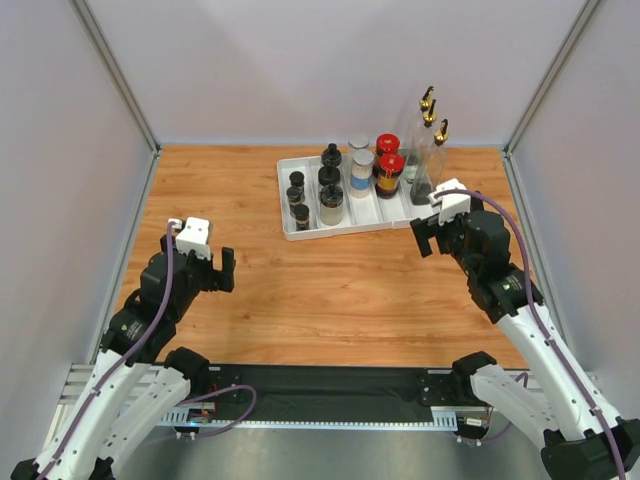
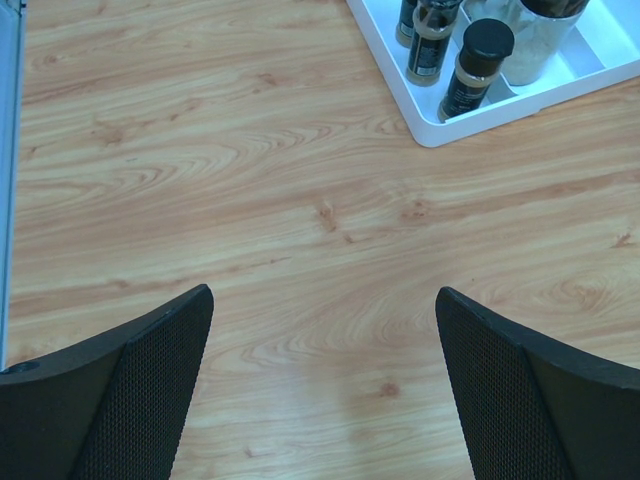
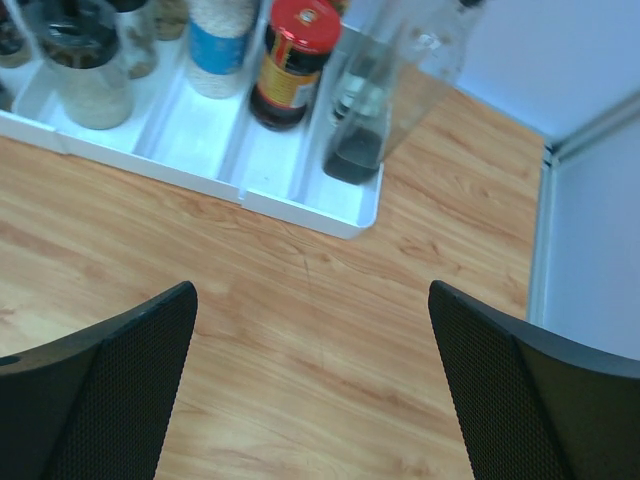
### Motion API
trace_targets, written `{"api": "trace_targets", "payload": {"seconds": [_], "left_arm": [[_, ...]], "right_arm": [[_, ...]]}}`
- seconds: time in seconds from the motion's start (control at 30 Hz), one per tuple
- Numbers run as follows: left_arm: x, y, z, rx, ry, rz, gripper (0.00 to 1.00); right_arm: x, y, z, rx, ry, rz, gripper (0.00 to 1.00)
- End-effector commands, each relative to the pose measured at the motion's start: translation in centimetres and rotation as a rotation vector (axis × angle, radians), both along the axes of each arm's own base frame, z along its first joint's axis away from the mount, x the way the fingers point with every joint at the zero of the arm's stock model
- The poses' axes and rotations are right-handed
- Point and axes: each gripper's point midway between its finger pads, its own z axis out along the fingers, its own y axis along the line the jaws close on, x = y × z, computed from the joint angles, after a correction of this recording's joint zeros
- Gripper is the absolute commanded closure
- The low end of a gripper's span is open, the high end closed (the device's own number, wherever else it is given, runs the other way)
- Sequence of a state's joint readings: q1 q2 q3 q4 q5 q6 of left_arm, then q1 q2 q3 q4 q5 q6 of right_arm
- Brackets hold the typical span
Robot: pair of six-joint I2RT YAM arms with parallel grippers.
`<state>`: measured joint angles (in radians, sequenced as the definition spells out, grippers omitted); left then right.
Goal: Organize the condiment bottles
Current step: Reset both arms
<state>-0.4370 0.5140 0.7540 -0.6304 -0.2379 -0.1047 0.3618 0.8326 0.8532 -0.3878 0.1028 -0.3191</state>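
The condiment bottles stand in the white divided tray (image 1: 292, 228) at the back of the table. Small black-lidded jars (image 1: 297, 199) fill its left lane, medium black-lidded jars (image 1: 330, 196) the second, grey-lidded clear jars (image 1: 361, 172) the third, red-capped amber jars (image 1: 390, 170) the fourth, and tall clear gold-spouted bottles (image 1: 432, 135) the right end. My left gripper (image 1: 222, 270) is open and empty, left of the tray. My right gripper (image 1: 432, 238) is open and empty, just in front of the tray's right corner (image 3: 352, 222). A red-capped jar (image 3: 292, 62) and a clear bottle (image 3: 368, 110) show in the right wrist view.
White walls with metal corner posts (image 1: 116, 75) close in the wooden table (image 1: 330, 300) on three sides. The tray's near left corner (image 2: 430, 135) with a small black-lidded jar (image 2: 475, 70) shows in the left wrist view. A black rail (image 1: 320, 390) runs along the near edge.
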Motion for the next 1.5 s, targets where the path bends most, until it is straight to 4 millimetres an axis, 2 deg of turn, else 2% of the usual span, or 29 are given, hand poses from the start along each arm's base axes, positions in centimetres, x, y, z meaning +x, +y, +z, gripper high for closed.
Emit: {"api": "trace_targets", "payload": {"seconds": [0.0,0.13,0.37,0.4,0.6,0.77,0.8,1.0,1.47], "left_arm": [[0.8,-0.4,0.6,-0.029,-0.022,0.004,0.00],[1.3,-0.7,1.0,-0.028,-0.027,0.002,0.00],[3.4,-1.0,2.8,-0.023,-0.062,0.030,0.00],[3.7,-1.1,3.0,-0.026,-0.068,0.032,0.00],[5.5,-1.1,3.6,-0.011,-0.060,0.056,0.00],[6.5,-0.2,4.1,-0.014,-0.062,0.091,0.00],[6.6,-0.1,4.2,-0.016,-0.062,0.095,0.00],[7.2,1.3,3.2,-0.032,-0.035,0.138,0.00],[6.9,2.2,2.1,-0.022,-0.024,0.153,0.00]], "right_arm": [[0.8,-2.6,2.2,0.073,-0.095,-0.173,0.00],[1.2,-3.5,1.8,0.098,-0.098,-0.234,0.00],[2.2,-6.8,0.2,0.176,-0.033,-0.354,0.00],[2.1,-7.8,-0.1,0.181,-0.019,-0.384,0.00],[2.0,-9.7,-0.7,0.234,-0.001,-0.432,0.00],[1.9,-9.7,-0.7,0.254,0.004,-0.431,0.00],[1.8,-10.7,-0.7,0.257,0.000,-0.463,0.00],[1.7,-11.0,-0.6,0.275,-0.003,-0.475,0.00],[2.0,-10.9,-1.0,0.351,0.011,-0.514,0.00]]}}
